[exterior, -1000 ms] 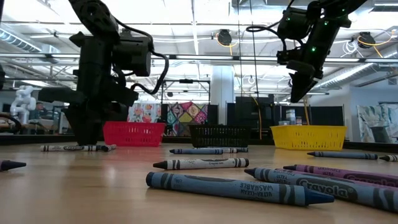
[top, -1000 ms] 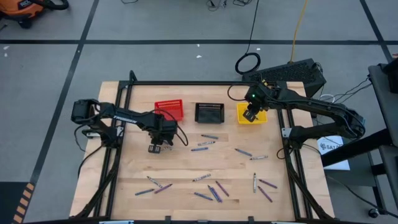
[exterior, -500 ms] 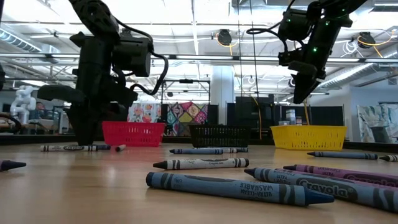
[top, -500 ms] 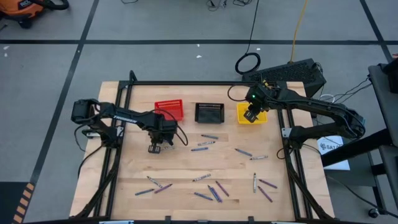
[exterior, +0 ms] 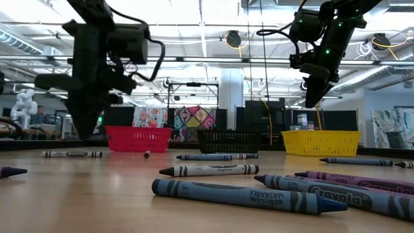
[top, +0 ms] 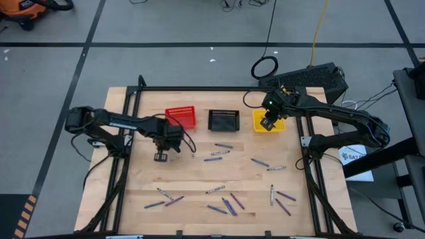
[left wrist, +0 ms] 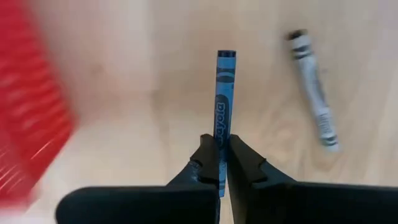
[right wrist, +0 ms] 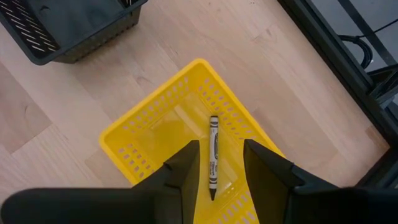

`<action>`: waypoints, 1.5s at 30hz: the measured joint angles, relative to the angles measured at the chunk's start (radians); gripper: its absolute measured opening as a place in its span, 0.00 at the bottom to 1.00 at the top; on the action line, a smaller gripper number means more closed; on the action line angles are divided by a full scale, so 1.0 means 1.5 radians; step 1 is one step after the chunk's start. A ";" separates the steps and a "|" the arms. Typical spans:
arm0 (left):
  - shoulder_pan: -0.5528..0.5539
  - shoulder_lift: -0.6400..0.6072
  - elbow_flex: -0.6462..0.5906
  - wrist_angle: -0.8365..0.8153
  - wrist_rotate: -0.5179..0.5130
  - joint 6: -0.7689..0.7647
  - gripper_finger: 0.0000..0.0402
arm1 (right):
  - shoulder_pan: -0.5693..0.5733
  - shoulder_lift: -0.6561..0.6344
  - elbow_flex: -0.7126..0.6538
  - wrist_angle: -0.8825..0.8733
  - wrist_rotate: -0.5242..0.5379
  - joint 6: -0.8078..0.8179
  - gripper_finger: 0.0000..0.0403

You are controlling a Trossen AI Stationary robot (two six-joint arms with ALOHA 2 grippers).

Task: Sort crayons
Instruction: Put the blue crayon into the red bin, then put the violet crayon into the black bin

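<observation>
**Left fingers hold a blue crayon near the red basket**

The left gripper [left wrist: 222, 163] is up above the wooden tabletop [top: 199, 174], just in front of the red basket [top: 180, 116]. Its fingers are squeezed tight on a blue crayon [left wrist: 224, 93]. The crayon sticks out past the fingertips. A grey crayon [left wrist: 313, 99] lies on the wood close by.

The right gripper [right wrist: 214, 163] hangs over the yellow basket [right wrist: 152, 134]. Its fingers are spread apart and hold nothing. One grey crayon with a black tip [right wrist: 213, 155] lies inside that yellow basket, right under the fingers.

A black basket [top: 223, 119] stands between the red one and the yellow one. All three baskets sit in a row at the far side of the tabletop.

Many more crayons [top: 226, 202] are spread out on the wood. Some lie in the middle, in front of the black basket. Others lie nearer the front edge. They are blue, purple and grey. In the low view a blue crayon [exterior: 249, 195] and a grey crayon [exterior: 208, 170] lie close to the camera
</observation>
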 joint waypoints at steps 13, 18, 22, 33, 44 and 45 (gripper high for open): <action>0.107 -0.106 0.002 0.146 -0.103 0.012 0.00 | 0.000 0.000 0.000 0.000 0.000 0.000 0.28; 0.164 -0.098 0.002 0.191 -0.105 0.062 0.00 | 0.000 0.000 0.000 0.000 0.000 0.000 0.28; 0.205 -0.075 0.003 0.191 -0.078 0.091 0.00 | 0.000 0.000 0.000 0.000 0.000 0.003 0.28; 0.251 -0.024 0.003 0.210 -0.068 0.123 0.01 | 0.000 0.000 0.000 0.000 0.000 0.012 0.28; 0.249 -0.025 0.003 0.216 -0.068 0.122 0.19 | 0.000 0.000 0.000 0.000 -0.042 0.021 0.28; 0.249 -0.025 0.003 0.216 -0.068 0.122 0.19 | 0.001 0.000 0.000 0.000 -0.056 0.023 0.28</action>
